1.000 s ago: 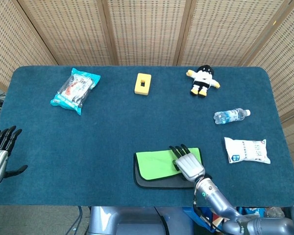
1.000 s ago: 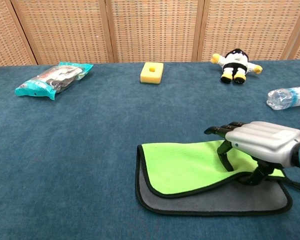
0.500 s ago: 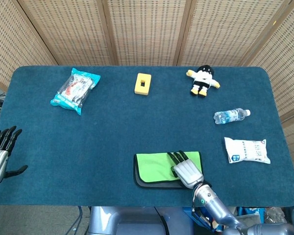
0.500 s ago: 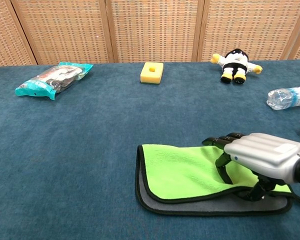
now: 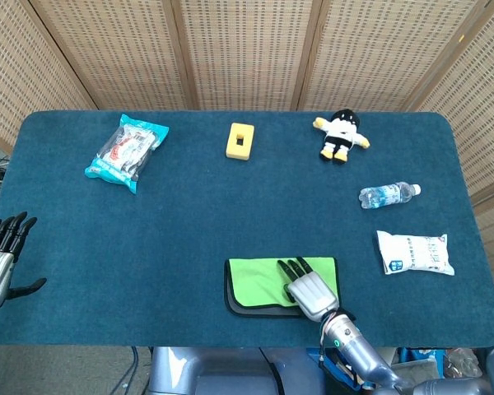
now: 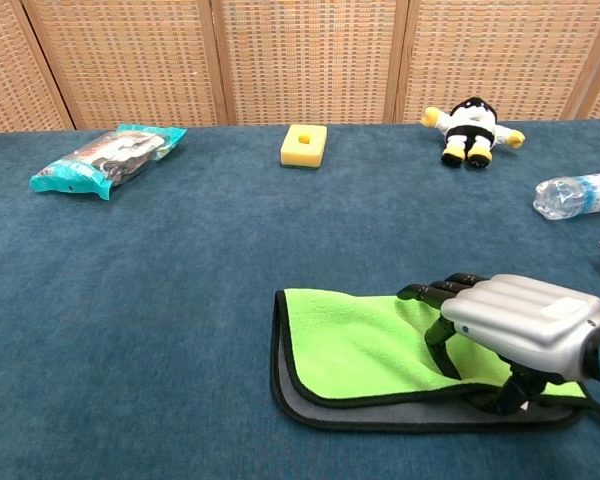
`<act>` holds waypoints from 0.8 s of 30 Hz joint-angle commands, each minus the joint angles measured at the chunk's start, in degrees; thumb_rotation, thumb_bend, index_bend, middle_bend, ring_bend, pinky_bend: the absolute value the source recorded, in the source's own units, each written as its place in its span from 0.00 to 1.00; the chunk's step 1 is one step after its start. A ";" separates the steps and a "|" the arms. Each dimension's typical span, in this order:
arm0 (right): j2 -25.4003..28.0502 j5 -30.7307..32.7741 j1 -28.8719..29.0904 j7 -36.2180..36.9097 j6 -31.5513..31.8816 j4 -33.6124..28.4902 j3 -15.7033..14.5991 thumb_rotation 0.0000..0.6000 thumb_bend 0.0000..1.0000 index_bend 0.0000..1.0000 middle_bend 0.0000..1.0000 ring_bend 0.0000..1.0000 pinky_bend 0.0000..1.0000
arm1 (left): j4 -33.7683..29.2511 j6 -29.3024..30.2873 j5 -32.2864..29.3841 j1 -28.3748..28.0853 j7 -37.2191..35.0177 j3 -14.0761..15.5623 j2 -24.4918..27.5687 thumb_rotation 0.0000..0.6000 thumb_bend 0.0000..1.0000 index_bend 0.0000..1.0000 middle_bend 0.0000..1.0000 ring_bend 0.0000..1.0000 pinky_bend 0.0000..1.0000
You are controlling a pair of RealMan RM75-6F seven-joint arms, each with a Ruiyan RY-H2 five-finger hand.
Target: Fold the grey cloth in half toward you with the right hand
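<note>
Folding is nearly done: our right hand (image 6: 515, 325) pinches the cloth (image 6: 370, 350) edge; next we release it.

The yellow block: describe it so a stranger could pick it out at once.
On the blue table, look along the far edge, near the wicker screen. The yellow block lies between the snack packet and the plush doll, and alone has a rectangular hole through its middle.

Grey cloth (image 5: 263, 284) lies folded, green side up, near edge.
</note>
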 commanded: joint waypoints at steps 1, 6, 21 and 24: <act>0.08 -0.11 -0.12 -0.23 -0.02 -0.04 -0.09 1.00 0.53 0.66 0.00 0.00 0.00 | -0.03 -0.02 0.01 -0.01 0.06 0.01 0.01 1.00 0.13 0.00 0.00 0.00 0.00; 0.55 -0.37 -0.29 -0.25 -0.34 -0.57 -0.31 1.00 0.52 0.26 0.00 0.00 0.00 | -0.10 0.09 -0.02 0.04 0.02 -0.02 0.05 1.00 0.13 0.00 0.00 0.00 0.00; 4.34 -12.56 -0.83 9.94 1.53 -2.74 0.84 1.00 0.33 0.02 0.00 0.00 0.00 | -0.07 0.29 0.07 0.11 -0.03 -0.04 0.06 1.00 0.13 0.00 0.00 0.00 0.00; 4.85 -15.15 0.04 13.11 0.50 -2.96 1.32 1.00 0.33 0.13 0.00 0.00 0.00 | -0.04 0.23 0.04 0.09 -0.01 -0.05 0.03 1.00 0.13 0.00 0.00 0.00 0.00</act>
